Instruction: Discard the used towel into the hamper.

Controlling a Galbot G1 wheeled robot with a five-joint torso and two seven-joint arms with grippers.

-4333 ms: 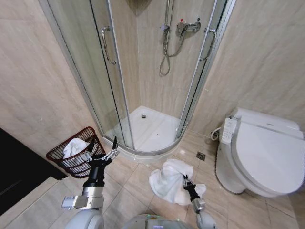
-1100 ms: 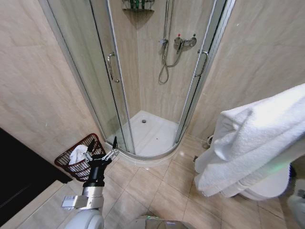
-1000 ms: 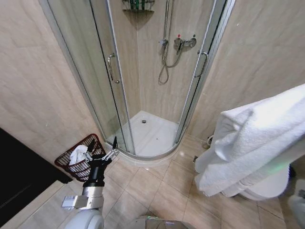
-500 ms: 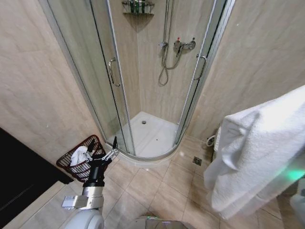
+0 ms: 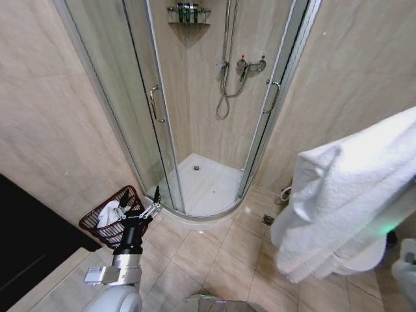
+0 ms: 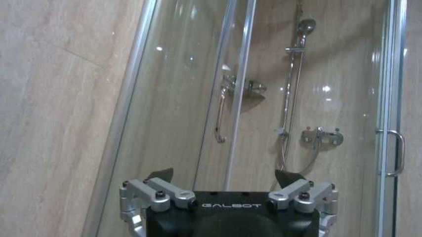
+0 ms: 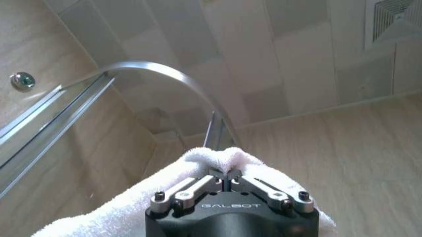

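Towel (image 5: pixel 351 201), white and thick, hangs in folds high on the robot's right side, well above the floor, with a fold pinched at its top between the closed fingers of the right gripper (image 7: pixel 226 178). The step in hand, by this evidence, is the carry: the towel is lifted but not yet over the hamper (image 5: pixel 110 220), which sits on the floor at the robot's left against the wall, just beside the shower door (image 5: pixel 153 110), with a white cloth (image 5: pixel 108 212) already lying in it. The next move calls for bringing the load across to the left and down over the basket's open mouth before release, and the hanging tail must go inside the rim. The left gripper (image 5: pixel 138 209), fingers spread apart and empty, is held well above the floor in front of the shower door and may crowd the approach. The shower tray (image 5: pixel 201 185) curves close by; a floor drain (image 5: pixel 268 220) lies between.
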